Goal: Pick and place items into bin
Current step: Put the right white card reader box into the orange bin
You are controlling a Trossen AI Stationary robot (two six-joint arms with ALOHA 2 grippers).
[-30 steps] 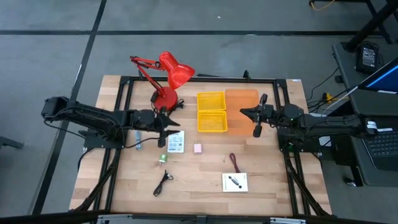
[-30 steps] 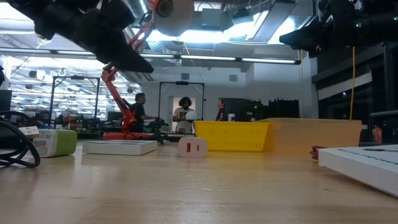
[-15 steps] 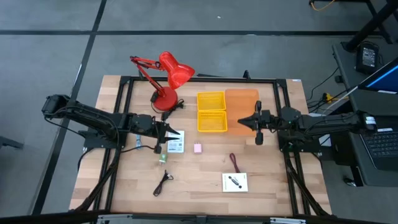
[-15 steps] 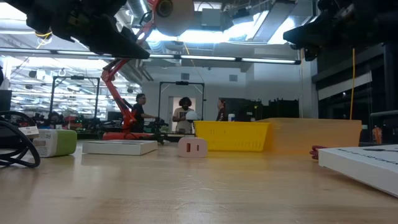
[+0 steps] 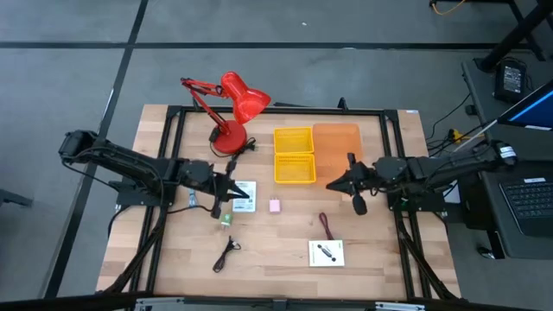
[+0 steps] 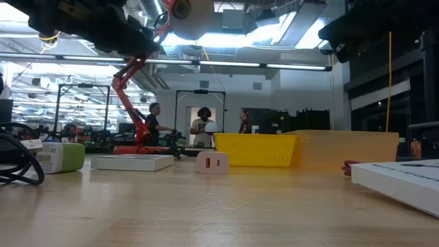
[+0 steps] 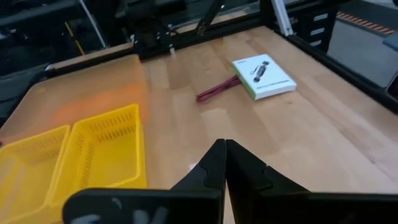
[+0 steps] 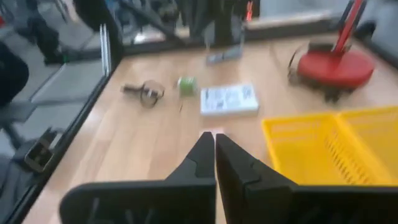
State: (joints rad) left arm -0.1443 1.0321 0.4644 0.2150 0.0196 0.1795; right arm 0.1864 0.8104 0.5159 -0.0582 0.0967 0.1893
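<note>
The left gripper, now clenched empty after closing above the white packet, leaves every item outside the yellow bin; the right gripper hovers shut.

high: top-down | low: table-level | wrists: fwd, share yellow bin

Items lie scattered, outside bin.

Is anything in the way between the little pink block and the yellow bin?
No. The pink block lies on bare wood just in front of the yellow bin, with nothing visible between them.
</note>
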